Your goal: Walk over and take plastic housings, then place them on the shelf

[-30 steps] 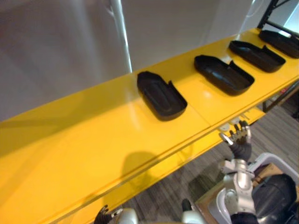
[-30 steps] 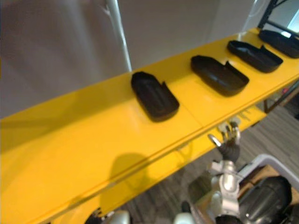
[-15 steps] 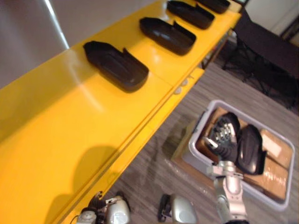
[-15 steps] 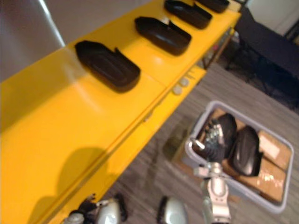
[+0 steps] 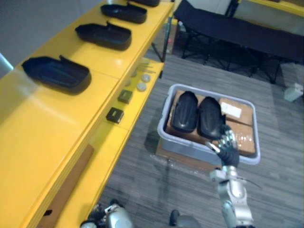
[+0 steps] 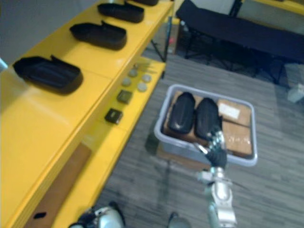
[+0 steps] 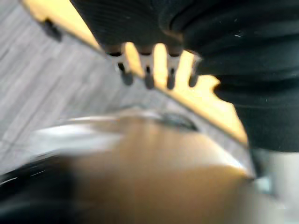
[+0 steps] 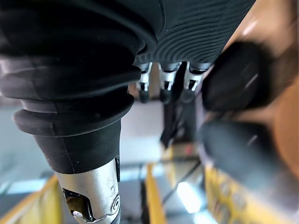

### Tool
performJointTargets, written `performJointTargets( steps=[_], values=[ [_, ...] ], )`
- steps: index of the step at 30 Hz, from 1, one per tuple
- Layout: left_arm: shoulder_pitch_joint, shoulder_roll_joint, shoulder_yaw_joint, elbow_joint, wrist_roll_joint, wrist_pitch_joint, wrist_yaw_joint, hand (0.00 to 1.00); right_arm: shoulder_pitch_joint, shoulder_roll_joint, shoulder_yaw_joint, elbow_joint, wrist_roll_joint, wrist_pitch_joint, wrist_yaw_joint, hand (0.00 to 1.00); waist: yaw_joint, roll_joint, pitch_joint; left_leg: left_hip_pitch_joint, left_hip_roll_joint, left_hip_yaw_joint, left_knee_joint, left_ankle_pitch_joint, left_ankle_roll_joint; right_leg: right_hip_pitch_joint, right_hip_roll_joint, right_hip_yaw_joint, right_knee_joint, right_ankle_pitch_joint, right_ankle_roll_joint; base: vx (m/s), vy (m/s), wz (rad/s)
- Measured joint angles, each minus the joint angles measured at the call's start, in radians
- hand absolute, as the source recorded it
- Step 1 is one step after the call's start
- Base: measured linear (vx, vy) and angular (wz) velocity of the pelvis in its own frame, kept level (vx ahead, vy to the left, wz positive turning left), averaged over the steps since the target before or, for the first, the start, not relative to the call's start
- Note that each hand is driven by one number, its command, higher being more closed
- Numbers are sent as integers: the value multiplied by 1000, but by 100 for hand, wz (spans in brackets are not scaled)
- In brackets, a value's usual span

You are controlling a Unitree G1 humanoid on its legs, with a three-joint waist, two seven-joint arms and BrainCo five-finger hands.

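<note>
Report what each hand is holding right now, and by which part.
Nothing is held. The right hand hangs open over the grey bin with two housings in it; the left hand, low beside the shelf, is open too.

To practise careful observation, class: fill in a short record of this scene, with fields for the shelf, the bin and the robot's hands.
Shelf: yellow shelf with black plastic housings in a row, hollow side up
Bin: grey bin on the floor, two housings side by side on cardboard
Right hand: open, over the bin's near rim, holding nothing
Left hand: low, near the yellow shelf's edge
</note>
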Motion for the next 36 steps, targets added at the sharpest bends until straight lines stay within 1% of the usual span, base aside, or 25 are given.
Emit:
performJointTargets(
  steps=[1,2,3,4,5,6,7,8,9,10,11,13,14,16,18,21,24,26,28,29,30,33,35,36],
  values=[
    [16,-13,-4,-1,-12,-13,24,0,0,6,-18,4,17,-1,-18,0,-1,15,4,-4,-26,-29,59,-52,-3,-17,-13,17,2,-1,-2,-117,141,-79],
    [20,-18,-7,-2,-3,-16,51,0,11,10,-44,3,29,-6,-25,0,-8,20,2,0,-54,-29,47,-98,0,-45,-30,16,13,1,0,-76,149,-60],
    [20,-15,-6,-2,3,-16,55,0,18,14,-58,4,30,-10,-30,0,-9,16,5,-4,-63,-33,35,-116,-14,-64,-41,18,26,3,4,-99,236,-29],
    [8,-3,-5,-12,34,-14,63,0,32,31,-79,1,30,-11,-44,0,-6,-4,15,-10,-94,-26,36,-122,-3,-82,-69,17,43,13,17,-82,232,-5],
    [2,11,-4,-36,69,-8,70,0,43,46,-87,-5,31,-14,-60,0,-14,-31,29,-25,-109,-21,54,-128,8,-87,-93,16,36,39,35,-70,227,-2],
    [-3,18,-4,-45,82,-7,73,0,48,51,-86,-6,36,-17,-65,0,-16,-40,34,-34,-112,-20,68,-135,16,-87,-98,16,28,52,44,-21,221,0],
    [-23,31,1,-52,111,1,74,0,55,67,-82,-7,55,-25,-74,0,-16,-52,38,-64,-112,-20,106,-150,25,-86,-100,15,-3,84,57,-1,148,-3],
    [-32,37,5,-60,108,6,74,0,55,82,-80,-7,63,-25,-78,0,-15,-54,37,-78,-116,-21,118,-155,29,-85,-100,13,-21,104,59,43,156,-5],
    [-38,42,6,-65,107,6,74,0,52,91,-79,-8,67,-26,-80,0,-14,-61,35,-85,-118,-22,122,-155,31,-85,-100,10,-36,118,59,50,81,-12],
    [-55,45,5,-66,95,7,75,0,46,101,-75,-7,78,-30,-80,0,-3,-60,36,-92,-123,-27,126,-154,33,-84,-100,0,-66,147,59,53,88,-19],
    [-66,43,4,-69,76,6,78,0,34,103,-70,-1,78,-32,-80,0,0,-60,37,-94,-127,-33,125,-152,35,-78,-100,-19,-91,167,59,26,49,-17],
    [-74,38,1,-74,67,5,87,0,14,103,-58,1,76,-34,-85,0,-1,-49,43,-94,-132,-42,125,-152,35,-66,-100,-22,-111,174,56,7,13,-3],
    [-79,31,-6,-75,71,2,104,0,-2,103,-44,19,72,-46,-89,0,1,-39,49,-95,-131,-57,123,-151,36,-65,-95,-28,-113,174,56,-28,0,5],
    [-81,24,-6,-76,78,1,126,0,-14,103,-34,38,63,-54,-99,0,0,-31,53,-101,-133,-80,115,-142,34,-66,-90,-41,-114,174,56,-48,-42,12],
    [-76,23,-7,-73,106,-2,168,0,-24,102,-33,57,58,-71,-127,0,2,-26,56,-109,-133,-103,100,-134,26,-72,-82,-49,-115,177,52,-56,-53,11],
    [-66,23,-5,-73,118,-14,198,0,-23,101,-21,59,58,-77,-157,0,5,-35,60,-101,-130,-106,95,-131,22,-73,-76,-44,-114,180,47,-46,-18,-4],
    [-60,23,-3,-74,128,-17,200,0,-22,101,6,70,59,-81,-170,0,5,-50,66,-87,-129,-101,94,-132,21,-69,-75,-33,-114,182,44,-45,14,-13],
    [-57,25,8,-77,150,-17,202,0,-20,103,15,81,59,-81,-167,0,5,-67,70,-73,-128,-92,94,-136,14,-69,-74,-15,-115,186,41,-57,35,-23],
    [-55,25,17,-77,155,-17,204,0,-18,103,16,81,59,-80,-159,0,3,-71,69,-68,-123,-88,97,-142,5,-69,-70,-12,-123,193,32,-44,21,-22],
    [-55,27,17,-77,154,-17,207,0,-14,103,16,82,59,-79,-149,0,-1,-72,68,-68,-122,-88,96,-142,5,-69,-68,-12,-128,200,33,-42,12,-12],
    [-55,28,16,-77,153,-17,210,0,-7,103,12,86,59,-70,-139,0,-7,-72,68,-67,-122,-94,96,-142,5,-67,-65,-12,-130,202,35,-33,10,-4],
    [-55,26,13,-77,156,-18,203,0,14,102,-2,104,68,-69,-101,0,-9,-68,69,-51,-123,-122,91,-140,4,-50,-57,-14,-132,202,35,0,0,0],
    [-56,25,9,-87,159,-23,201,0,21,101,-9,105,80,-70,-90,0,-10,-64,68,-49,-135,-161,86,-140,4,-50,-57,-14,-130,202,35,-17,32,-2],
    [-56,29,-5,-100,159,-23,201,0,29,101,-17,105,98,-71,-78,0,-11,-64,68,-49,-140,-164,79,-140,4,-55,-61,-14,-123,201,34,-27,49,-1]
  ],
)
